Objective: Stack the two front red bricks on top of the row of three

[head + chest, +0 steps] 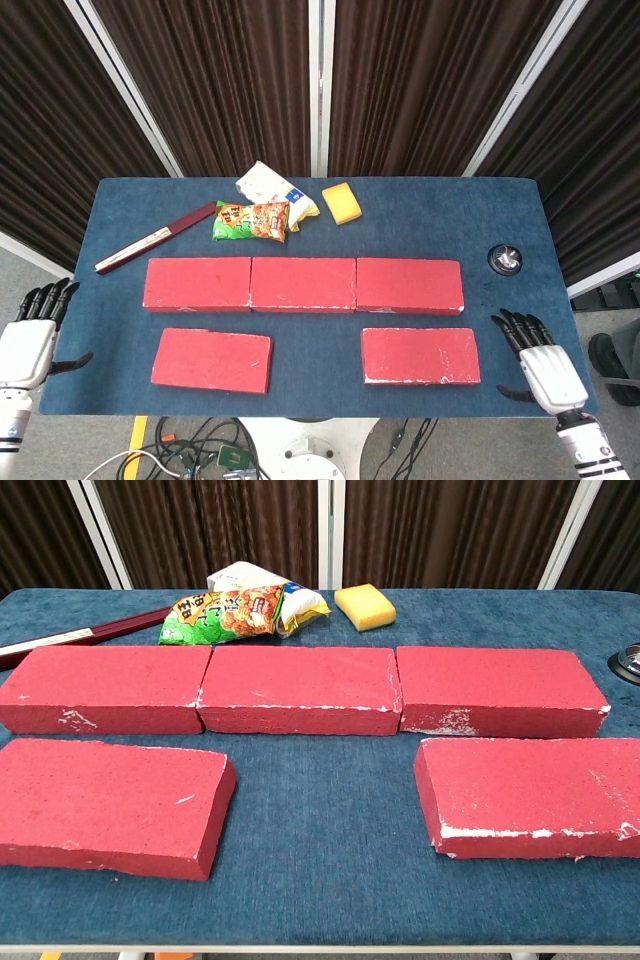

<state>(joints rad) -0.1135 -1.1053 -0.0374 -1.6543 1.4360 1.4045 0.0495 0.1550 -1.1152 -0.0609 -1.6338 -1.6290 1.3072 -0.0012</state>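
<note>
Three red bricks form a row (303,285) (300,688) across the middle of the blue table (320,220). Nearer the front edge lie two more: the front left brick (211,359) (108,805) and the front right brick (420,355) (530,796). My left hand (28,341) hangs open just off the table's left edge, level with the front left brick. Over the front right corner, my right hand (541,366) is open, a short gap to the right of the front right brick. Neither hand touches a brick or appears in the chest view.
At the back of the table lie a green snack bag (251,221), a white packet (272,187), a yellow sponge (342,203) and a dark red stick (155,238). A small round metal object (504,259) sits near the right edge. Cables lie on the floor below the front edge.
</note>
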